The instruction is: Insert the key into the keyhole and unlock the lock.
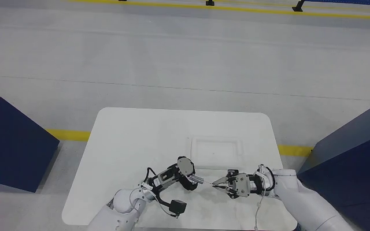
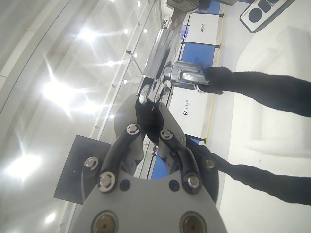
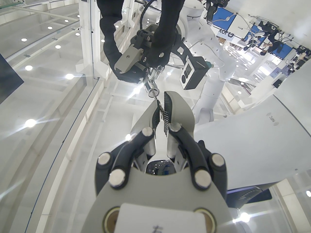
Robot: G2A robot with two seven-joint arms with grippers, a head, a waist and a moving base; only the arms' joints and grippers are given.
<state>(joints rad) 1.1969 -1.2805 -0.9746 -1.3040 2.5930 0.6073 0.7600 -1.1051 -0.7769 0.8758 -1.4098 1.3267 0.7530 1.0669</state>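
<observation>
Chrome catches the light in the middle of the scene. The long-bodied chrome padlock (image 2: 159, 52) is held up off the white table (image 1: 115, 150), clamped at one end by the left tool (image 2: 151, 101), whose fingers press together on it. Its free end, the one with the round keyhole, faces the right tool (image 3: 162, 104). That tool is pinched tight on the flat metal key (image 3: 158, 109), with the blade sticking out past the pads toward the lock.

The key blade and the padlock's long axis lie nearly in one line, running across the table from one tool to the other. The padlock is on the robot's left of the key. The blade tip sits right at the mouth of the keyhole; whether it merely touches or has already entered, I cannot tell.

The coming move looks like a straight push by the right arm along that shared line, then a twist about it, with the left arm acting as a brace. Any tilt between the two axes would likely jam the blade.

Count: one padlock, one key and two tools, each holding one thing. One shallow white tray (image 1: 189, 145) lies on the table beyond them, well apart.
</observation>
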